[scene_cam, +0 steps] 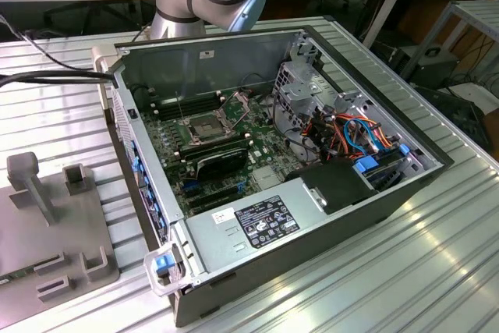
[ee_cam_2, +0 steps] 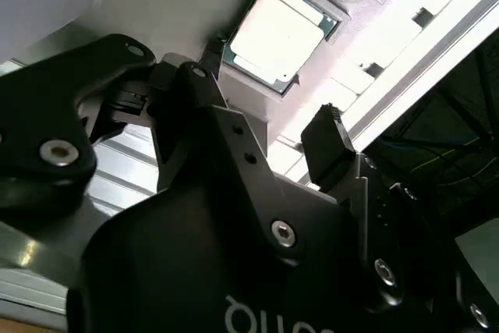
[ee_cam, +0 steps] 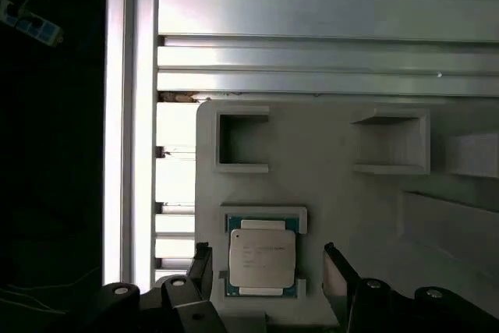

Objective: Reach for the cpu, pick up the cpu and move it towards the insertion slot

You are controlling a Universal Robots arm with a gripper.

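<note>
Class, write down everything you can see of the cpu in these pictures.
The cpu is a thin square chip with a pale silver-beige metal lid bearing faint print, on a green board that shows as a narrow border. It lies flat, face up, seated in a shallow framed recess of the grey fixture on the ribbed metal table. The open gripper hovers over it, fingers either side, not touching it.

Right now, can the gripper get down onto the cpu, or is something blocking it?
Probably yes. In the first wrist view the gripper is open, with one finger on each side of the cpu, which lies bare in its grey holder. Only the holder's raised frame might catch the fingers.
</note>
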